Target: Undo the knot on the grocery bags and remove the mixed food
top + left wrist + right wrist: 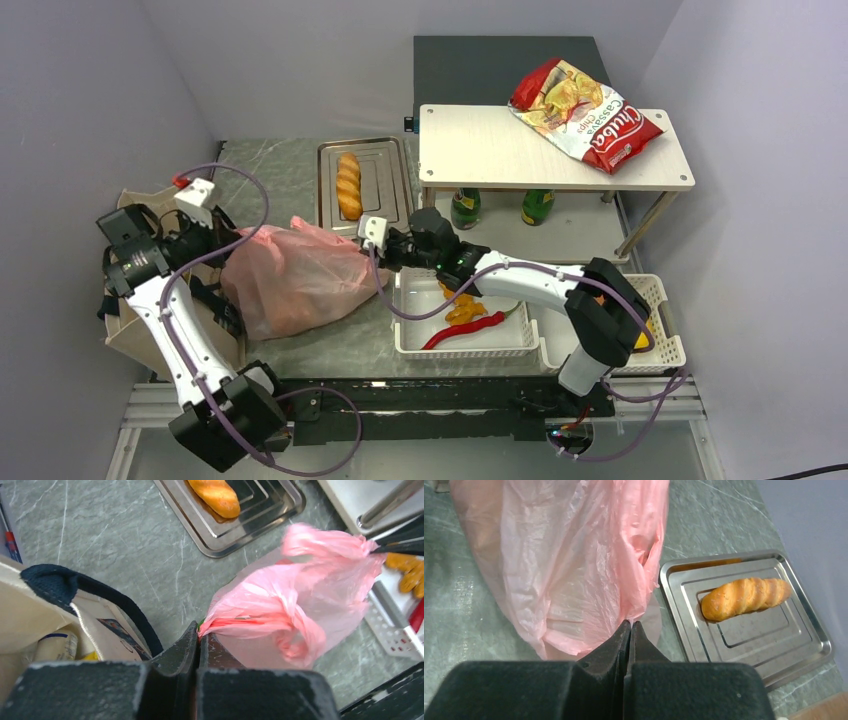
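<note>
- Two tools are clenched, both on the same thing: the left tool is closed tip to tip on a twisted strand of the pink bag, and the right tool is pinched on a fold of film at the bag's opposite end
- In the left wrist view the bunched neck of the bag is gathered at the far side, where the right tool's dark fingers meet it; a twisted loop of handle is seen sagging between the two grips
- The bag is held between the tools with its body lying on its side on the worktop, between the beige tote at the left and the steel tray carrying the baguette
- What is inside the bag cannot be made out through the film
- The tote is stood just beside the left arm, its dark strap raised and packets visible within; it is not gripped by either tool
- The step in hand is judged to be the untying of the pink bag's knot; whether the knot is loosened at all cannot be told, and the unpacking is judged not yet begun
- For the next move a slow, opposed pull is called for, so that the strand is drawn through the knot and not stretched; the thin film could be torn, or the light bag dragged along instead
</note>
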You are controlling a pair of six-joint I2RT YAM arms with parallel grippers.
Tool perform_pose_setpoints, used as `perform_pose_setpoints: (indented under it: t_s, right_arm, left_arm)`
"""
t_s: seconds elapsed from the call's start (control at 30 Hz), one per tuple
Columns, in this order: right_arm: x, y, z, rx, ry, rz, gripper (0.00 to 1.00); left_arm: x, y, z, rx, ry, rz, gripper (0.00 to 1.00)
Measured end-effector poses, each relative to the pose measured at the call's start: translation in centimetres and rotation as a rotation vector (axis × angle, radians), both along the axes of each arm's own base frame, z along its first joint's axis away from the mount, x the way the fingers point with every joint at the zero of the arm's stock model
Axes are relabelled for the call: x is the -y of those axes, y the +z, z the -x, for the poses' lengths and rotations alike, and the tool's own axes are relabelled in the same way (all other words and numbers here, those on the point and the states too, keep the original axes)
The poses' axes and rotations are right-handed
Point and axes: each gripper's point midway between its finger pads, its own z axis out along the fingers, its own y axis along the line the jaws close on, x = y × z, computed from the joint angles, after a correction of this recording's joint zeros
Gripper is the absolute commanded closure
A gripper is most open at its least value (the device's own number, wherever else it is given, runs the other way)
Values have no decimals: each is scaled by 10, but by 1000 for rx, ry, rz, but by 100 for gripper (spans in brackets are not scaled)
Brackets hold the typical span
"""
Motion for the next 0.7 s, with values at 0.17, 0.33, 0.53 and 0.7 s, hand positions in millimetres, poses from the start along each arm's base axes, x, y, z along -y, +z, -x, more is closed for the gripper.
perform_pose_setpoints:
  t_s: [0.17, 0.33, 0.53, 0.7]
  right_arm:
    - [7, 8, -2, 9, -10, -9, 100]
    - [7, 13, 2, -15, 1, -16, 51]
    - [-13, 49, -5, -98, -8, -82, 24]
    - [-37, 89, -11, -129, 4, -169, 59]
  left_arm:
    - [-7, 23, 0, 21, 76, 139, 100]
    - [5, 48, 4, 106, -12, 138, 99]
    - [40, 29, 42, 158, -246, -76, 100]
    - [54, 0, 67, 164, -333, -204, 100]
